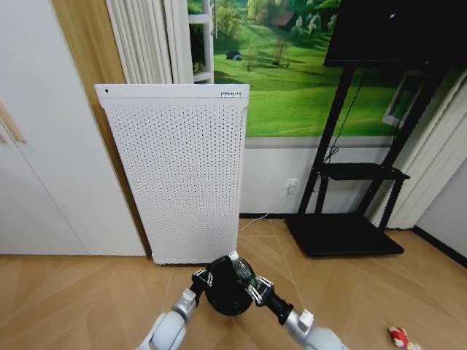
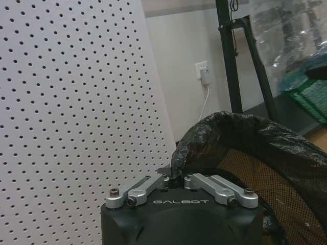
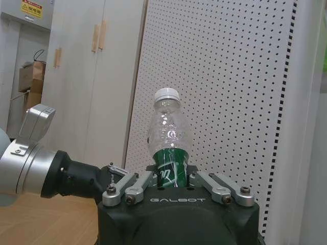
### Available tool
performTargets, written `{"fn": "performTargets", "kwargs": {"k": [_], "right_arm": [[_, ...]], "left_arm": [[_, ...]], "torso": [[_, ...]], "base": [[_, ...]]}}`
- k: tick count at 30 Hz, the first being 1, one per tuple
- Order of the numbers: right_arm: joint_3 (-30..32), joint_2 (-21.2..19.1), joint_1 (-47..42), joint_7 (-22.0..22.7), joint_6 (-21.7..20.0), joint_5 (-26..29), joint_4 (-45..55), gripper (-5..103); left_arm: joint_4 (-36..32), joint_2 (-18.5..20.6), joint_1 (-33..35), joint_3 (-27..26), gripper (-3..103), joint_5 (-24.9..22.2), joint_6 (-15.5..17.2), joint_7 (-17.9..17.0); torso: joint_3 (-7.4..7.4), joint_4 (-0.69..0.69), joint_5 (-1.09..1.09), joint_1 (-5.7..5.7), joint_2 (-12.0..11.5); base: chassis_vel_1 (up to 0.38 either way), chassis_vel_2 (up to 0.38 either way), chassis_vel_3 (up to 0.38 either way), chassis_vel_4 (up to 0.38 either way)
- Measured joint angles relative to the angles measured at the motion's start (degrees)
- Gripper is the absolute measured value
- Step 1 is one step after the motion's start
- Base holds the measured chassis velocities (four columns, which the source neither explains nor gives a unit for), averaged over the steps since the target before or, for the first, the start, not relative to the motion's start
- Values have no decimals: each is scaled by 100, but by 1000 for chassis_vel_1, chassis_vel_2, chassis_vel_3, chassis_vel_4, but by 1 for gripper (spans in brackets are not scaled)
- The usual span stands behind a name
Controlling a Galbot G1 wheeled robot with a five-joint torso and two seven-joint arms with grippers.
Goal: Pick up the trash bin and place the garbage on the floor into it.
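Note:
The trash bin (image 1: 222, 295), small, black and lined with a black bag, hangs just above the floor in front of me. My left gripper (image 1: 198, 280) is shut on its rim; the left wrist view shows the gripper (image 2: 176, 175) pinching the bag-covered rim of the bin (image 2: 245, 138). My right gripper (image 1: 255, 286) is shut on a clear bottle (image 1: 238, 266) with a green label and white cap, held over the bin's opening. The right wrist view shows the bottle (image 3: 168, 133) upright in that gripper (image 3: 171, 176). One red-and-white garbage piece (image 1: 399, 336) lies on the floor at the far right.
A tall white perforated appliance (image 1: 182, 175) stands against the wall right behind the bin. A black TV stand (image 1: 350, 226) with a wide base sits at the right. White cupboard doors (image 1: 44, 146) line the left. Wooden floor spreads around me.

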Motion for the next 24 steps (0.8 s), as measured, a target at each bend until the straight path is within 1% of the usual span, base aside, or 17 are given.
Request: {"fn": "performTargets", "kwargs": {"k": [8,15,16,17,19,21,22,24], "right_arm": [[-185,95,319,14,10,-62,-192,22],[-200,126,322,23,6,-105,-221,22],[-201,127,315,23,4,-122,-222,20],[-201,129,306,24,-13,-133,-222,27],[-201,131,303,25,-25,-134,-220,27],[-198,136,304,25,-48,-137,-211,38],[-198,136,304,25,-48,-137,-211,38],[-192,137,304,25,-78,-138,-195,49]], "left_arm": [[-6,-44,-78,147,7,1,41,-7],[-5,-64,-96,178,7,11,47,-8],[-5,-67,-103,179,7,11,47,-8],[-4,-72,-116,180,7,12,47,-8],[-2,-77,-121,180,7,12,48,-8],[-1,-78,-127,176,7,12,48,-8],[-1,-78,-127,176,7,12,48,-8],[-1,-78,-128,173,7,12,48,-7]], "torso": [[0,1,0,0,0],[0,1,0,0,0],[0,1,0,0,0],[0,1,0,0,0],[0,0,0,0,0],[0,0,0,0,0],[0,0,0,0,0],[0,1,0,0,0]], "base": [[0,0,0,0],[0,0,0,0],[0,0,0,0],[0,0,0,0],[0,0,0,0],[0,0,0,0],[0,0,0,0],[0,0,0,0]]}}
